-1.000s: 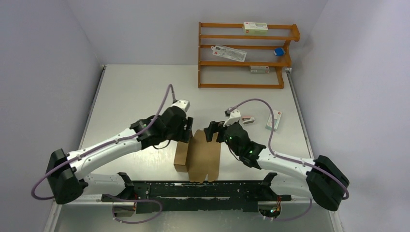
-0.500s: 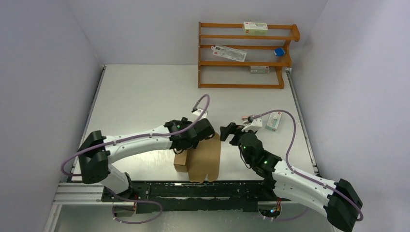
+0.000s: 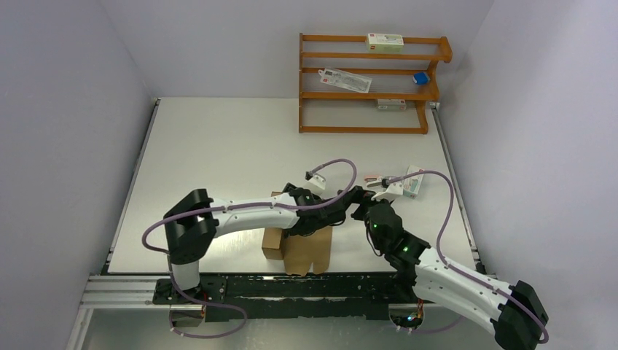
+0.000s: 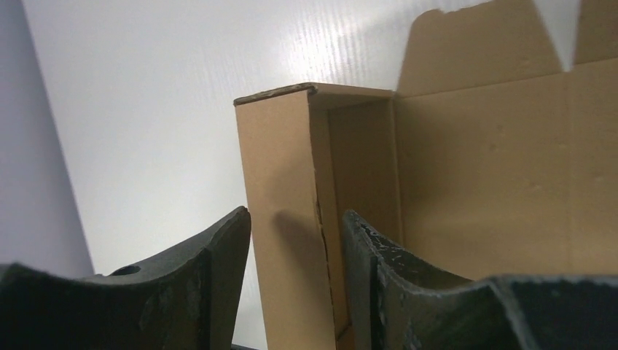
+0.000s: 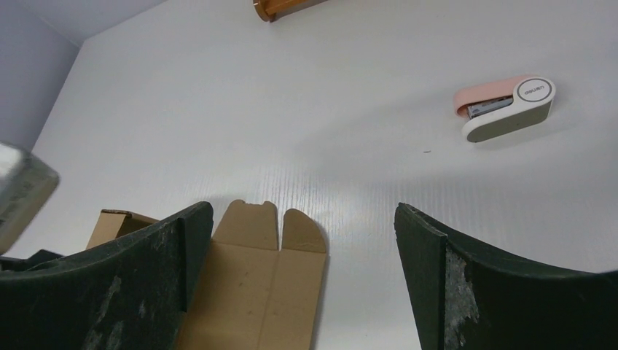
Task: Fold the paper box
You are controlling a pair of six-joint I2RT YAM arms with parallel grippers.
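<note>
The paper box (image 3: 310, 248) is brown cardboard lying partly flat near the table's front edge, with its left wall (image 3: 272, 243) folded upright. My left gripper (image 3: 293, 227) reaches across its far end. In the left wrist view the left gripper (image 4: 295, 219) is closing on that upright wall (image 4: 280, 182), one finger outside and one inside. The flat sheet (image 4: 495, 175) spreads to the right. My right gripper (image 3: 358, 198) hovers open just right of the box's far corner. The right wrist view shows the right gripper (image 5: 302, 219) empty, with the box's rounded flaps (image 5: 273, 226) below its left finger.
A pink and white stapler (image 5: 506, 109) lies on the table beyond the right gripper. Right of it is a small white carton (image 3: 414, 181). A wooden rack (image 3: 364, 130) with white cartons stands at the back. A black rail (image 3: 291, 288) runs along the near edge.
My left arm has come down over the box and its jaws have narrowed onto the upright wall. The right arm has drawn off the box's far edge, toward the right.
</note>
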